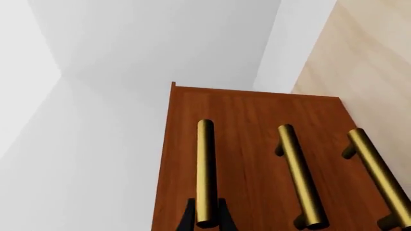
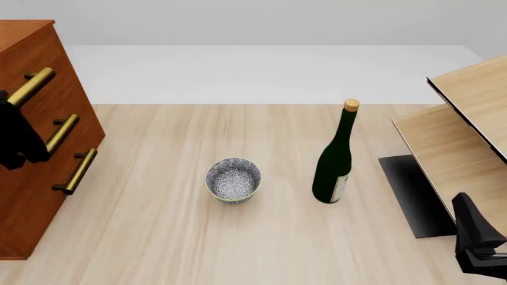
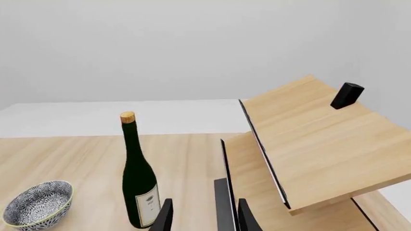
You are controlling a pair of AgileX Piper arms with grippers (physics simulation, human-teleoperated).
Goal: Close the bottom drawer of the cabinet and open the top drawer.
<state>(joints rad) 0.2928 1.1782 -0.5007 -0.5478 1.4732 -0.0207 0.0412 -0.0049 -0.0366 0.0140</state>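
Wooden table point(image 2: 182, 237), cabinet point(image 2: 35, 196) upright, handles horizontal

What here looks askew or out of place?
The pale shelf unit at the table's right edge looks tipped, its boards slanting steeply. The bottle and bowl stand upright, and nothing is spilled.

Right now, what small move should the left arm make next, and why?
Probably close the left gripper on the top drawer's handle, then pull outward. Its fingers already straddle that bar, and all three drawers of the cabinet look flush, the bottom drawer included.
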